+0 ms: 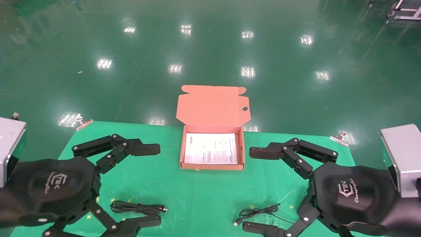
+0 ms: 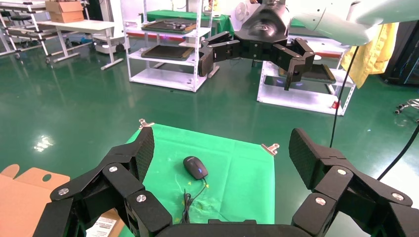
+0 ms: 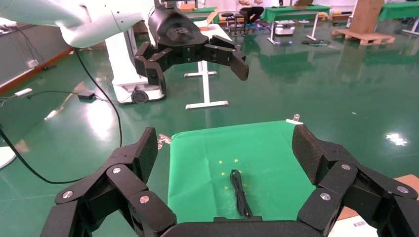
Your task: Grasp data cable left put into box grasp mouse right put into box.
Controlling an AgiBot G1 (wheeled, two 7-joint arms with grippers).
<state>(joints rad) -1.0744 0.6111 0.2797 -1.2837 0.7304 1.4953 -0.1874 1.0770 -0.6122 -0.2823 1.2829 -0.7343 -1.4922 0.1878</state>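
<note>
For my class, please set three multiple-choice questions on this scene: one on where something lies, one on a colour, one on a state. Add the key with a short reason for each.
1. Where does the data cable lie?
A. inside the box
B. on the green table cover near the left gripper
C. on the floor

2. What colour is the table cover?
A. green
B. white
C. blue

3. How is the lid of the box?
A. shut flat
C. torn off
B. open, standing up at the far side

Key:
1 B: the bundled cable rests on the cover beside the left gripper, whose fingers are spread; the mouse lies apart near the right gripper, also spread.
2 A: the cloth under everything is green.
3 B: the lid stands upright and the white leaflet inside shows.
</note>
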